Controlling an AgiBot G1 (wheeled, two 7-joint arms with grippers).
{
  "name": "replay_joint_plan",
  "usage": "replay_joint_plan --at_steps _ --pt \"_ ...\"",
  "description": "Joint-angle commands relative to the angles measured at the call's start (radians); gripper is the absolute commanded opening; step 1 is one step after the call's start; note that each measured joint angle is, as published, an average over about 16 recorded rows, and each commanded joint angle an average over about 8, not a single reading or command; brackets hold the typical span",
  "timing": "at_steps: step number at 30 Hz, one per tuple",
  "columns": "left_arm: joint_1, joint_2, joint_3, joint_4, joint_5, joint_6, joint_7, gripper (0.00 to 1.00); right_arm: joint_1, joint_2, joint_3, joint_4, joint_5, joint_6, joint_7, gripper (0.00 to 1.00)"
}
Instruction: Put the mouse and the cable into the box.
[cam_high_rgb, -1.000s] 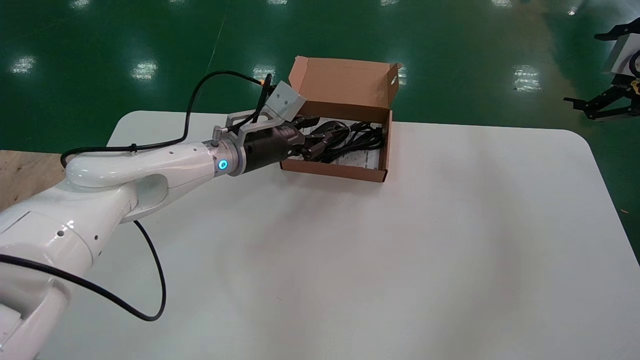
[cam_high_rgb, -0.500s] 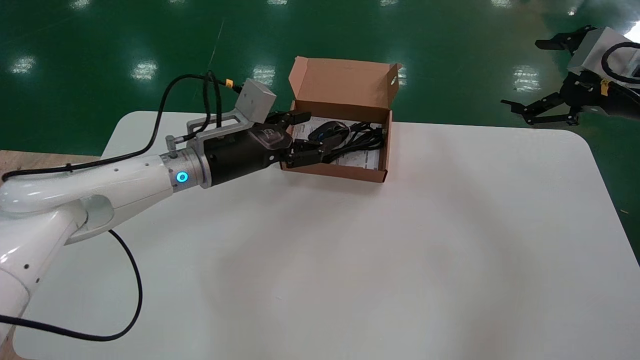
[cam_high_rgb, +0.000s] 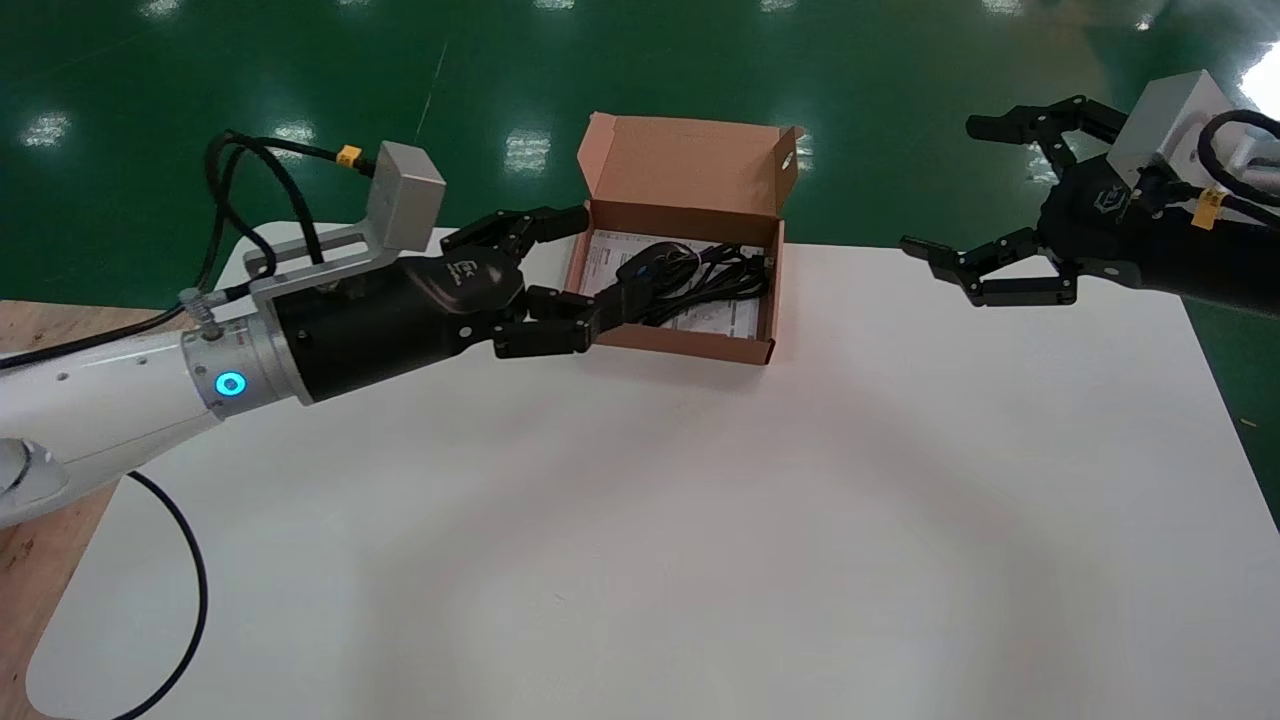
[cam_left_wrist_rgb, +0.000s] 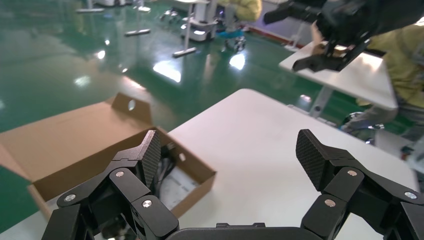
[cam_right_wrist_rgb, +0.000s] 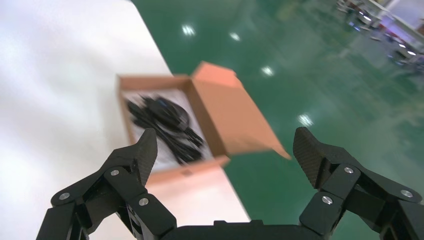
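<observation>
1. Since half a second ago, the left end effector (cam_high_rgb: 588, 268) has backed out of the box (cam_high_rgb: 680, 345) toward the robot's left. The right end effector (cam_high_rgb: 945, 185) has advanced over the far right edge of the bench (cam_high_rgb: 700, 520).
2. Head view:
   - The mouse (cam_high_rgb: 650, 265) and cable (cam_high_rgb: 715, 280) lie inside the box, lid upright, so placement appears done.
   - The left end effector is spread wide and empty, its lower finger beside the box's left wall; contact cannot be determined.
   - Withdraw it lifted and straight away from that wall, so the box is not dragged.
3. Left wrist view: the left end effector (cam_left_wrist_rgb: 230, 150) holds nothing, and the box (cam_left_wrist_rgb: 75, 145) lies beyond one finger. Keep the fingers spread while clearing.
4. Right wrist view: the right end effector (cam_right_wrist_rgb: 225, 145) is open and empty, well apart from the box (cam_right_wrist_rgb: 235, 120). The cable (cam_right_wrist_rgb: 165, 135) looks contained within the rim, around the mouse (cam_right_wrist_rgb: 167, 112). Confirm no loop overhangs.
</observation>
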Motion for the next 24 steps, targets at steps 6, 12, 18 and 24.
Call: replay_joint_plan --at_steps 6,12,18,24 --pt "0.056 -0.088 -0.074 -0.120 -0.016 0.096 -0.042 1.00 -0.108 0.030 0.048 0.150 0.084 -0.058 0.126 1.00" --pt "0.105 -0.163 -0.137 -0.222 -0.029 0.178 -0.079 1.00 -0.201 0.055 0.090 0.277 0.156 -0.107 0.234 1.00" --pt "0.153 -0.239 -0.201 -0.325 -0.042 0.260 -0.115 1.00 -0.293 0.081 0.131 0.406 0.228 -0.156 0.343 1.00" --pt "0.201 -0.314 -0.264 -0.427 -0.055 0.342 -0.151 1.00 -0.386 0.107 0.173 0.533 0.300 -0.205 0.451 1.00"
